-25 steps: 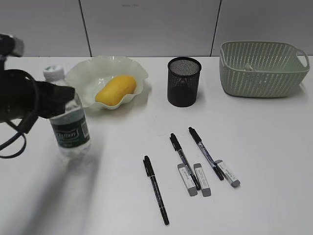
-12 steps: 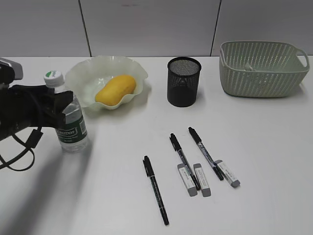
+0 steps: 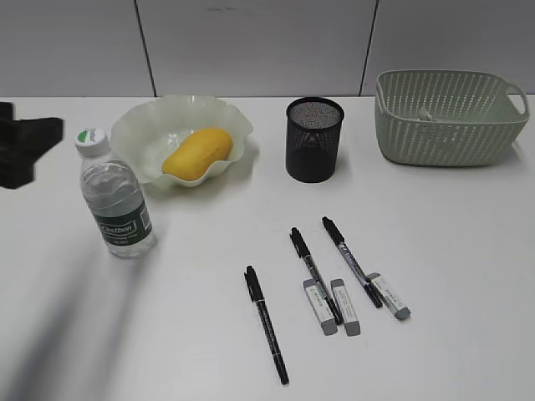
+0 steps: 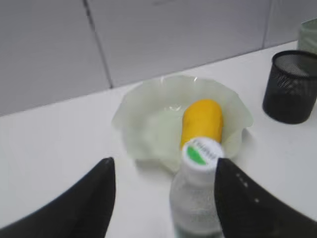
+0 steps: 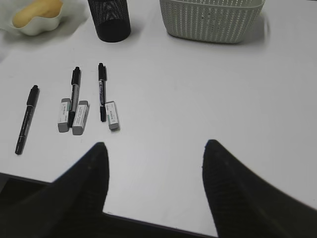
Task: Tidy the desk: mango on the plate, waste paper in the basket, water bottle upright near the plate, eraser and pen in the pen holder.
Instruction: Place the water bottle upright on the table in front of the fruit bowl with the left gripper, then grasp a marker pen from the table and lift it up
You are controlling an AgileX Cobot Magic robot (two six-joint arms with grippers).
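Our left gripper (image 4: 163, 198) stands wide, bottle (image 3: 117, 203) upright on the table clear of its fingers, seemingly untouched; our right gripper (image 5: 154, 188), also wide, hangs nearer the pens (image 5: 74, 96).

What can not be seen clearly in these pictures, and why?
- Inside of the pen holder: the dark mesh hides any contents in all views.
- Waste paper in the basket: exterior view shows only a scrap above the near wall.
- Left gripper: cut off by the exterior view's left edge.
- Water bottle label: cut off by the left wrist view's bottom edge.
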